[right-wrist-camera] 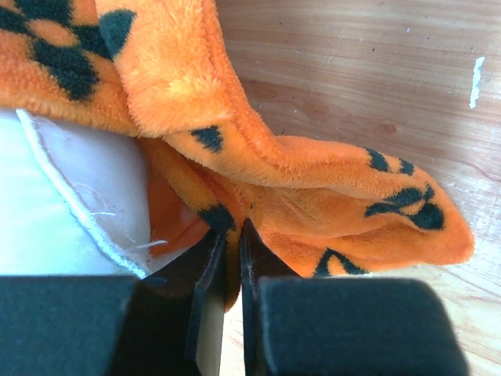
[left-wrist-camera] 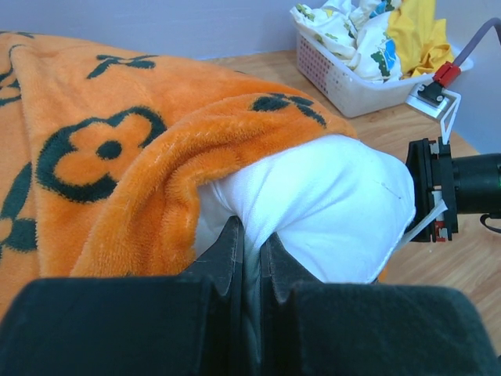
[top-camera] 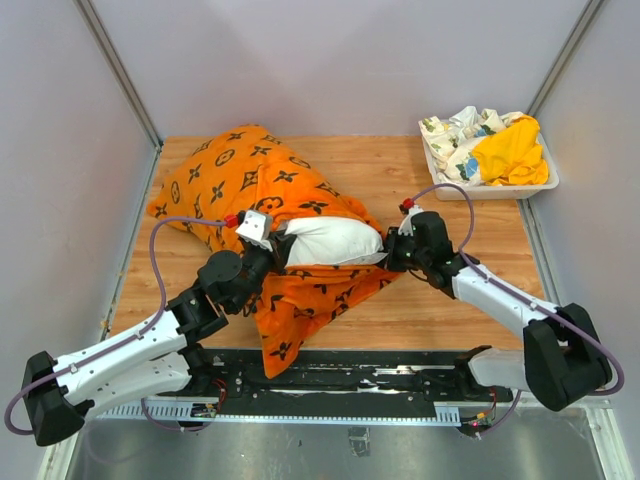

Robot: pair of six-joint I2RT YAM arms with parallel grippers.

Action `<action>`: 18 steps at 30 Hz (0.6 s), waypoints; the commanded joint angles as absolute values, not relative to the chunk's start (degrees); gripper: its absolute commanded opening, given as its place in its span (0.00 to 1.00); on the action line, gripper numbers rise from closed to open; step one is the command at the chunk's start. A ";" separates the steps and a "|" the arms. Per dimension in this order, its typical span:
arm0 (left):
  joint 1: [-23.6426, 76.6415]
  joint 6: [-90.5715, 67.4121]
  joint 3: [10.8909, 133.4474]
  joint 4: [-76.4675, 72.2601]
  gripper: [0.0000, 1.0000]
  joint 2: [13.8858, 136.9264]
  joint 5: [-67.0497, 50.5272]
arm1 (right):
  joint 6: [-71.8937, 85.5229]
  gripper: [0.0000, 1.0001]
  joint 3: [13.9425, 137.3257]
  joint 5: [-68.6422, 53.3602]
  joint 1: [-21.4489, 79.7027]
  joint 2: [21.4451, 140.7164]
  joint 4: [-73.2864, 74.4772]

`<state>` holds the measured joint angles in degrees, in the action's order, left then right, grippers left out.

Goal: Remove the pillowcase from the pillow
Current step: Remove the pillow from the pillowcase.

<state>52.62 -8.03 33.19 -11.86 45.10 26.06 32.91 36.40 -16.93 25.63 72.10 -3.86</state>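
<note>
Nearest, left gripper: clamped tight on a fold of the pillow, at its near left side.
right gripper: pinching the hem of the pillowcase, just right of the pillow's bare corner.
pillow: mid-table, between the two grippers, right end bared, the rest inside the case.
pillowcase: bunched from the pillow back toward the far left of the table.
basket: far right corner, holding crumpled cloths.
</note>
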 commanded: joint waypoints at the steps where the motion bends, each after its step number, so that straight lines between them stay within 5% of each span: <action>1: 51.77 -9.29 36.26 -22.78 0.00 42.59 29.48 | 29.28 0.13 35.79 -10.44 25.58 70.26 -0.09; 2: 51.77 -9.28 36.27 -23.14 0.00 42.52 29.68 | 28.45 0.17 36.15 -9.79 25.58 70.02 0.44; 6: 51.68 -8.96 38.17 -23.30 0.00 43.20 29.83 | 26.29 0.66 38.12 -6.27 25.58 68.97 6.26; 8: 51.68 -8.44 39.18 -23.05 0.00 44.05 29.77 | 26.18 0.80 38.02 -5.06 25.58 65.07 8.06; 11: 51.68 -8.12 40.56 -22.37 0.00 45.91 30.35 | 25.84 0.89 36.69 -2.09 25.58 55.08 8.38; 18: 51.60 -7.53 42.47 -21.86 0.00 49.85 32.03 | 19.82 0.91 37.37 -3.24 25.58 37.51 8.52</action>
<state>52.18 -7.88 38.13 -12.95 49.39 28.73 25.21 36.80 -3.16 25.61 42.78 6.24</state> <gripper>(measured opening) 0.073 0.917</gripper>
